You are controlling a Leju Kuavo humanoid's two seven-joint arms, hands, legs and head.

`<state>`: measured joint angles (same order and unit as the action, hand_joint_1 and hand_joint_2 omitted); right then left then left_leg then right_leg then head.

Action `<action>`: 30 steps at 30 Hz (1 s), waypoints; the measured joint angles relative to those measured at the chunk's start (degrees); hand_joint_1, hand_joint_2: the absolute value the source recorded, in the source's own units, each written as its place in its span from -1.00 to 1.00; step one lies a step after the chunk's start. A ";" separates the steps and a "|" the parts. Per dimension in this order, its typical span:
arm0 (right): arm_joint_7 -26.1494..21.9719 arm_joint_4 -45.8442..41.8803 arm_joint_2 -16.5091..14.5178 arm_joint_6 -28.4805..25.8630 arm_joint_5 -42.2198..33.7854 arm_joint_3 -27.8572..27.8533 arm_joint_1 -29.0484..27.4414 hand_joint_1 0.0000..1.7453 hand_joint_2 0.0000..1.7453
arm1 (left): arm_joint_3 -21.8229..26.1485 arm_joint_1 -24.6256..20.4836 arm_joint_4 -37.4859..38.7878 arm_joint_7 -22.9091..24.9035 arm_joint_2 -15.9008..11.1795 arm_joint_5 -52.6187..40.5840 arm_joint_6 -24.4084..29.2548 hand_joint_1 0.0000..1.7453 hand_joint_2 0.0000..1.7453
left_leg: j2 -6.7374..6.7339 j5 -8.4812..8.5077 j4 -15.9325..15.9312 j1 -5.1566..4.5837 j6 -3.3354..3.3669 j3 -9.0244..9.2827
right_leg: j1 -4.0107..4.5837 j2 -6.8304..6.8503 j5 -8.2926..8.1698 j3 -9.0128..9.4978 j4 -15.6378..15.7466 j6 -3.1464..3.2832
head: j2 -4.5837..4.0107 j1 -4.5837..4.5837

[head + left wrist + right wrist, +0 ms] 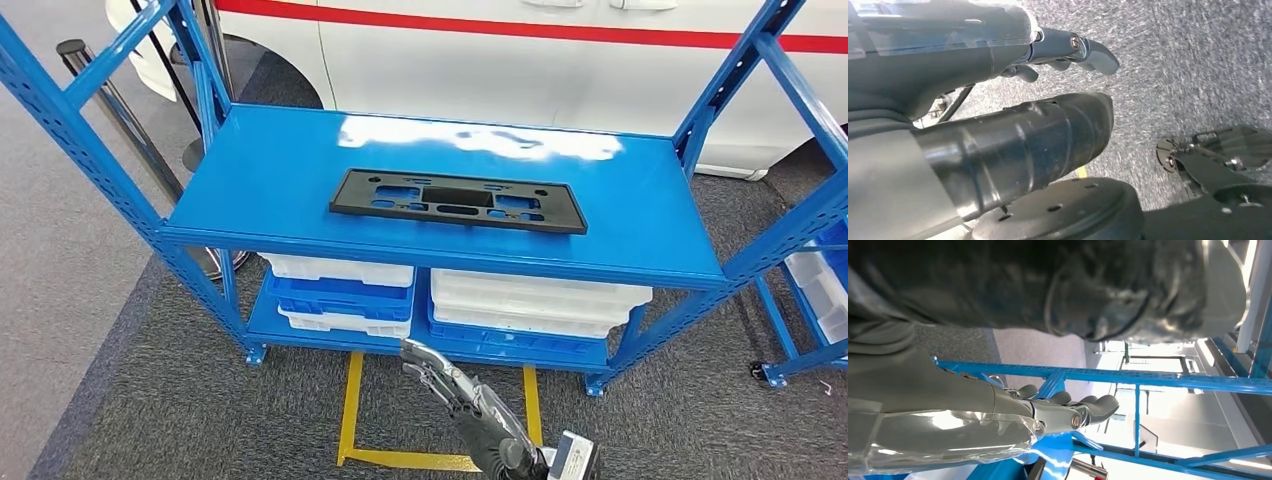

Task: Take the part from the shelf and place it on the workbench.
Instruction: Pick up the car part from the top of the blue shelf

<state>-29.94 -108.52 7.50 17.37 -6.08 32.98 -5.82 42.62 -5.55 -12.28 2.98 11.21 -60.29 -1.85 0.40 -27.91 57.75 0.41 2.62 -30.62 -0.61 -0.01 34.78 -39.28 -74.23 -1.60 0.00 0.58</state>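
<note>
The part [458, 200] — a flat black rectangular plate with several cut-outs — lies on the top deck of the blue shelf [250, 190], roughly at the middle of that deck, lengthwise along it and clear of all four corner posts. Nothing touches it. On the shelf's lower level, under the part, sit stacked white and blue trays [340, 295], with a second stack of white trays [535, 300] beside them. Behind the shelf stands a white vehicle with a red stripe [560, 60]. On the grey carpet in front of the shelf, yellow floor tape [350, 410] marks a box, and the right hand [430, 365] reaches out over it, raised higher than the shelf's top deck but short of it; its fingers [1093, 407] lie extended side by side, holding nothing. The left hand [1013, 135] hangs over the grey carpet, away from the shelf — its fingers [1088, 50] stretched out loosely with the thick thumb apart from them, and nothing between them.
</note>
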 joint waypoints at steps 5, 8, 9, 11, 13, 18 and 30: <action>0.02 -0.02 0.00 0.03 -0.02 0.01 0.05 -1.00 -1.00 | -0.02 0.06 0.05 -0.15 0.08 -0.07 -0.47 -1.00 -1.00 | 0.11 -2.09 -0.15 -0.02 -0.92 2.61 | 0.56 0.05 -8.46 3.66 13.47 1.22 | 0.00 -0.10; 0.03 -0.05 0.00 0.03 -0.05 0.01 -0.05 -1.00 -1.00 | -0.02 -0.09 0.09 -0.19 0.10 -0.15 -0.49 -1.00 -1.00 | -0.01 -2.74 0.44 -0.23 -1.96 3.40 | 0.69 -0.10 -8.23 4.65 14.77 2.30 | 0.00 -0.23; 0.03 -0.06 0.00 0.04 -0.05 0.02 -0.06 -1.00 -1.00 | -0.02 -0.10 0.09 -0.19 0.09 -0.16 -0.47 -1.00 -1.00 | -0.04 -3.11 1.17 -0.22 -2.22 3.65 | 0.53 -0.11 -8.48 5.20 15.01 2.58 | 0.00 -0.23; 0.01 -0.13 0.00 0.05 -0.07 0.02 0.06 -1.00 -1.00 | -0.02 -0.24 0.09 -0.21 0.07 -0.16 -0.46 -1.00 -1.00 | -0.07 -5.06 4.76 -0.11 -2.69 2.09 | 0.34 0.00 -8.15 6.24 15.24 3.10 | 0.00 -0.23; -0.02 -0.17 0.00 0.05 -0.07 0.02 0.10 -1.00 -1.00 | -0.02 -0.30 0.09 -0.22 0.07 -0.16 -0.46 -1.00 -1.00 | -0.09 -8.07 11.60 0.01 -3.12 -2.15 | 0.38 0.07 -7.58 6.70 15.25 3.46 | 0.00 -0.22; -0.03 -0.17 0.00 0.05 -0.07 0.02 0.06 -1.00 -1.00 | -0.02 0.10 0.09 -0.22 0.04 -0.16 -0.46 -1.00 -1.00 | -0.11 -1.60 8.58 0.06 -2.78 -5.05 | 0.42 -0.21 -5.49 9.11 15.27 3.21 | 0.00 -0.23; -0.07 -0.29 0.00 0.05 -0.11 0.06 0.20 -1.00 -1.00 | -0.04 -0.04 0.11 -0.23 -0.03 -0.19 -0.44 -1.00 -1.00 | -0.15 -0.31 0.96 -0.19 0.33 -0.48 | 0.11 -0.14 1.12 1.31 -0.13 0.09 | 0.00 -0.17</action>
<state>-30.01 -108.81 7.50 17.42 -6.19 33.04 -5.62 42.58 -5.59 -12.17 2.74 11.19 -60.48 -2.29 0.26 -28.22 58.71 0.22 2.95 -31.11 -0.50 -0.16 35.90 -37.97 -74.36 -1.51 0.00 0.42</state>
